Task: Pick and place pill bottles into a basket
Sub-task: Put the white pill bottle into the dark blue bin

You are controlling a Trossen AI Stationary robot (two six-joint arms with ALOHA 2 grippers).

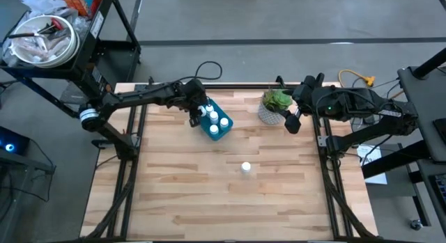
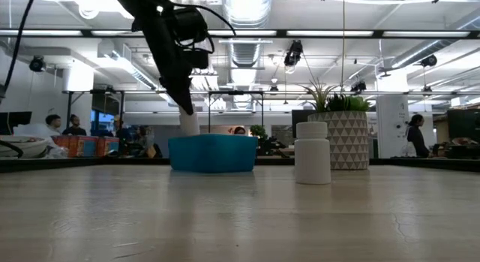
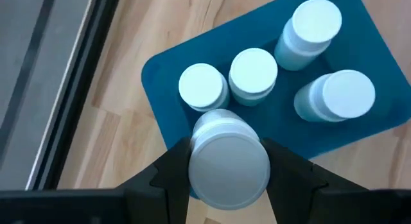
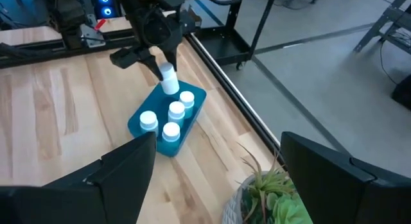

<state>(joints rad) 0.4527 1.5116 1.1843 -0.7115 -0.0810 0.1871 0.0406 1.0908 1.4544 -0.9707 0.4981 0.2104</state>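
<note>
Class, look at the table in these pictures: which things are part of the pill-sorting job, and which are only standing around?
Part of the job:
- blue basket with four bottles inside
- bottle held by the left gripper above the basket
- lone bottle standing on the table

Only standing around:
- potted plant, beside the waiting right gripper

A light wooden table (image 1: 174, 194) of long planks, edged by a dark metal frame, carries three things directly. A blue basket (image 1: 217, 122) sits toward the far side, left of centre, and a white patterned pot with a green plant (image 1: 273, 107) stands to its right, well apart from it. One small white pill bottle (image 1: 246, 168) stands upright alone near the middle, nearer than both.
</note>
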